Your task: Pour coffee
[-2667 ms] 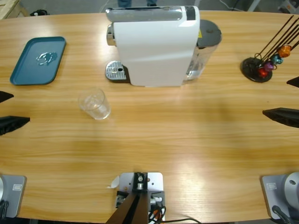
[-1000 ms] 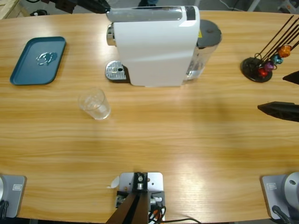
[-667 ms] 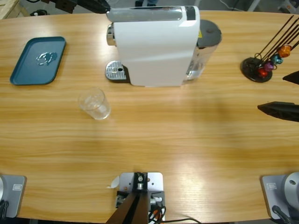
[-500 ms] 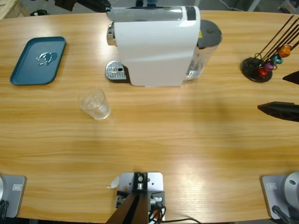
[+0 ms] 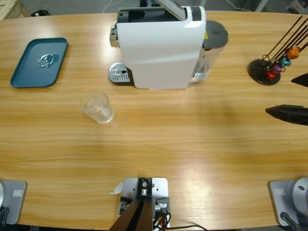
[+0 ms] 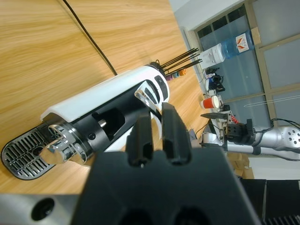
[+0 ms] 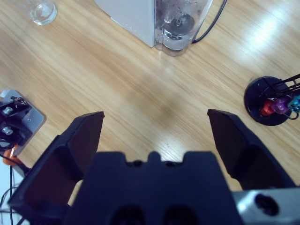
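- At the far left of the bench (image 5: 159,144), a teal tray (image 5: 21,72) is lying with a small metal piece on it; nothing is being handled there.
- Right of the tray, a clear tumbler (image 5: 97,107) is standing upright on the wood, well apart from the machine's drip grille (image 5: 119,73). No amber liquid can be made out in it, so the coffee is judged not yet brewed or poured.
- At the middle back, the white coffee machine (image 5: 161,48) is standing with its silver lever (image 5: 172,6) raised and the capsule slot being exposed.
- In the left wrist view, the left end effector (image 6: 157,129) is being held with its jaws partly open at that lever (image 6: 146,96); whether anything is being pinched cannot be told, as the tips are overlapping the lever there.
- The task is judged to be at an early stage: a capsule is yet to be loaded, the tumbler yet to be set under the spout, and brewing yet to be done.
- At the right, a capsule stand (image 5: 269,67) with coloured capsules is sitting near the edge, and the right end effector (image 7: 157,126) is being held wide apart over bare wood, gripping nothing.
- The bench is being seen as pale, glossy wood; behind it, in the left wrist view, windows and a water dispenser (image 6: 225,49) are showing.
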### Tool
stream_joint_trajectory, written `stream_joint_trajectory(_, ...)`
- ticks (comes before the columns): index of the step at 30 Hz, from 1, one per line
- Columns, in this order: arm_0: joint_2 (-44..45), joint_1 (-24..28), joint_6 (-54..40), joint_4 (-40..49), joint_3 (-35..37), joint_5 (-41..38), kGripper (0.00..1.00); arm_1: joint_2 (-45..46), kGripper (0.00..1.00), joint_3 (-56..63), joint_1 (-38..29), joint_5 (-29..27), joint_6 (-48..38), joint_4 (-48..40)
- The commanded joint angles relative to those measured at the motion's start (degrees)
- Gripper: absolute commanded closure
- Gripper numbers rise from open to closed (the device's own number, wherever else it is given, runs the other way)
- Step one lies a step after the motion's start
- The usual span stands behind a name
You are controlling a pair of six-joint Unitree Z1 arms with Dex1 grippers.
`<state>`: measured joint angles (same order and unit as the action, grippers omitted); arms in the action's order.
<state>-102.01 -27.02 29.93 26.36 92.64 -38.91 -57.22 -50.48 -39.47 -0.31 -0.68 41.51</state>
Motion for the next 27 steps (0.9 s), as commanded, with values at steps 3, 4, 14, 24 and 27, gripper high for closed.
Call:
stream_joint_trajectory(3,10.8,-4.5,-28.4,-0.2,-9.9,12.0,0.291,-0.1,0.009,8.2,1.4,-14.9,-1.8,-17.4)
stream_joint_trajectory(4,12.2,-4.5,-28.9,-0.3,-10.5,13.7,0.242,-0.7,0.008,8.6,1.7,-15.0,-1.7,-17.9)
stream_joint_trajectory(14,23.0,-4.0,-33.6,0.6,-23.8,25.6,0.071,-0.9,0.121,17.0,21.6,-17.4,-7.7,-32.0)
stream_joint_trajectory(24,28.2,-10.4,-34.8,10.8,-31.3,52.2,0.004,-8.2,0.331,25.4,23.1,-20.8,-9.7,-47.6)
stream_joint_trajectory(27,27.3,-10.4,-34.8,10.8,-31.8,52.3,0.004,-8.1,0.332,27.7,23.1,-21.1,-10.4,-49.5)
